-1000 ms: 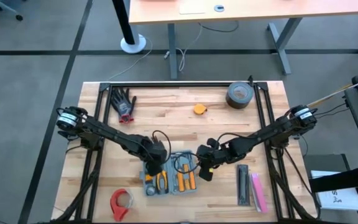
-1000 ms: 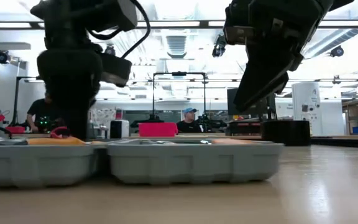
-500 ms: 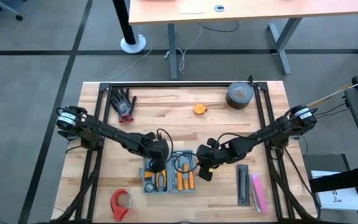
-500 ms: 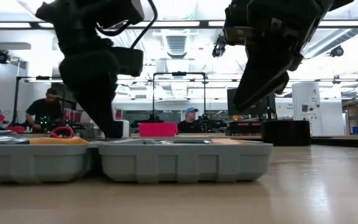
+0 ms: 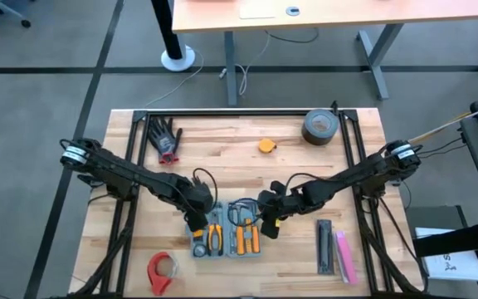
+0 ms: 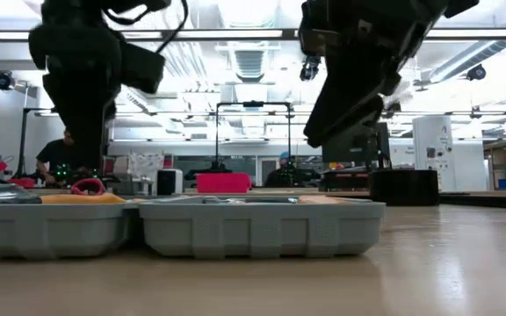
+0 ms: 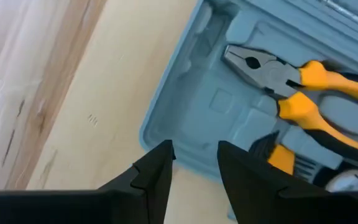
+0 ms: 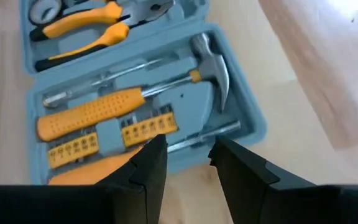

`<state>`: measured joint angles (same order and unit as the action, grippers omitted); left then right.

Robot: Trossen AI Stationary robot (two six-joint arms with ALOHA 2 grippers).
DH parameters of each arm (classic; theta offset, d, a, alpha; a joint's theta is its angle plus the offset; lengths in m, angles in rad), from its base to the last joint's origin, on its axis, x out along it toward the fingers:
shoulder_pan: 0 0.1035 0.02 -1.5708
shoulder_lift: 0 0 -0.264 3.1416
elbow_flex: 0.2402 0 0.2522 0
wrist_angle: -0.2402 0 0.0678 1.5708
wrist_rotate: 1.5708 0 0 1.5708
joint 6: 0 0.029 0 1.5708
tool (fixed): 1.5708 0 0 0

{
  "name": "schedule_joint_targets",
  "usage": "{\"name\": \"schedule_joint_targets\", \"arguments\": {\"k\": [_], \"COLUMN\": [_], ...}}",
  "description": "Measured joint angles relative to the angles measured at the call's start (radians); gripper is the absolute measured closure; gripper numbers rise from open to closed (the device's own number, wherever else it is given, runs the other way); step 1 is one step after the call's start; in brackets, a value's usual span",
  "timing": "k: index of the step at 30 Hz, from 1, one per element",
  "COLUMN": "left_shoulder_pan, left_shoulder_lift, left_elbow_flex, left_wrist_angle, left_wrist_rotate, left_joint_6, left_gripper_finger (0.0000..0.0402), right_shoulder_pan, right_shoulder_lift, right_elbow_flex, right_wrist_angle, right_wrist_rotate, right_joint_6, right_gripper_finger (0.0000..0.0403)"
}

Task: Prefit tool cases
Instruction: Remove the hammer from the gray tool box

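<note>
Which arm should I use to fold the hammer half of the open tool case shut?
Right, probably. The right hand hovers at the outer edge of the tool case half holding the hammer, fingers parted and empty. The left hand sits at the far corner, by the pliers half.

Tool case (image 5: pixel 226 239) is blue-grey with yellow-and-black handled pliers (image 7: pixel 309 102) inside, tabletop (image 5: pixel 247 166) is pale wood, tape roll (image 5: pixel 163 271) is red, bar (image 5: pixel 344 256) is pink.
</note>
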<state>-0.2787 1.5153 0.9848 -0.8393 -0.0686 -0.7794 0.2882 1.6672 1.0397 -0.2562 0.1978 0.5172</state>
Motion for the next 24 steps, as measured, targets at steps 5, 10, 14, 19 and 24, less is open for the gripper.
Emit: {"name": "schedule_joint_targets", "arguments": {"k": [5,10,14,19,24], "left_shoulder_pan": [-0.011,-0.070,-0.114,-0.139,-0.166], "left_shoulder_lift": [-0.011,-0.012,-0.013,-0.013,-0.014], "left_elbow_flex": [-0.023,-0.075,-0.101,-0.142,-0.169], "left_wrist_angle": [0.005,0.028,0.052,0.071,0.102], "left_wrist_rotate": [0.000,0.004,0.002,-0.011,-0.017], "left_joint_6": [-0.049,-0.106,-0.143,-0.196,-0.239], "left_gripper_finger": [0.0262,0.0266,0.0272,0.0276,0.0274], "right_shoulder_pan": [-0.056,-0.099,-0.112,-0.114,-0.114], "right_shoulder_lift": [0.064,0.118,0.162,0.218,0.241], "right_elbow_flex": [0.052,0.090,0.118,0.150,0.164], "right_wrist_angle": [-0.001,-0.007,-0.010,-0.016,-0.028], "right_wrist_rotate": [-0.030,-0.049,-0.094,-0.121,-0.120], "right_joint_6": [-0.082,-0.172,-0.225,-0.250,-0.268], "right_gripper_finger": [0.0283,0.0280,0.0288,0.0299,0.0301]}}
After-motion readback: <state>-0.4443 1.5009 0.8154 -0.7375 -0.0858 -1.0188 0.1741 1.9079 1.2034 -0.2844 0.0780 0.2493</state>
